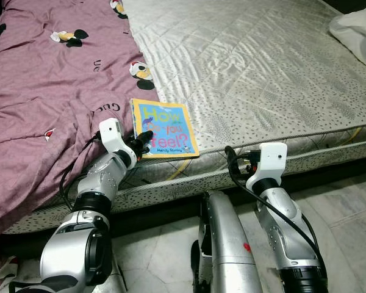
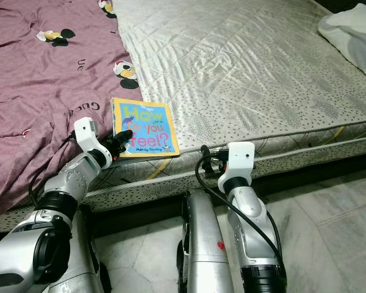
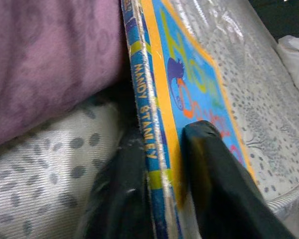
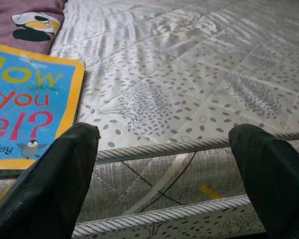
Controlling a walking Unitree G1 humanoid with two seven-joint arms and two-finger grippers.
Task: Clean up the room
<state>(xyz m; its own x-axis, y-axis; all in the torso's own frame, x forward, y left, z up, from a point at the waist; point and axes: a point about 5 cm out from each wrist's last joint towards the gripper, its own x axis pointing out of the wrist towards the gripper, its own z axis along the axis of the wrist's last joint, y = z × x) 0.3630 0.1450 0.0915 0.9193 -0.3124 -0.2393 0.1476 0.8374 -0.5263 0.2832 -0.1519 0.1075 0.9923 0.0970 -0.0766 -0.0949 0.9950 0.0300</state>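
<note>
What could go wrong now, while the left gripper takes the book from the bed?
The left gripper pinches the book only at its spine corner, so the book may tilt or slip out when lifted. The book lies beside the purple blanket, which might catch on the fingers.

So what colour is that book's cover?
Blue with an orange-yellow border; the book shows best in the left eye view.

A bare quilted mattress (image 1: 262,73) is partly covered at the left by a mauve sheet (image 1: 43,91), above a pale marble floor (image 1: 348,213).
</note>
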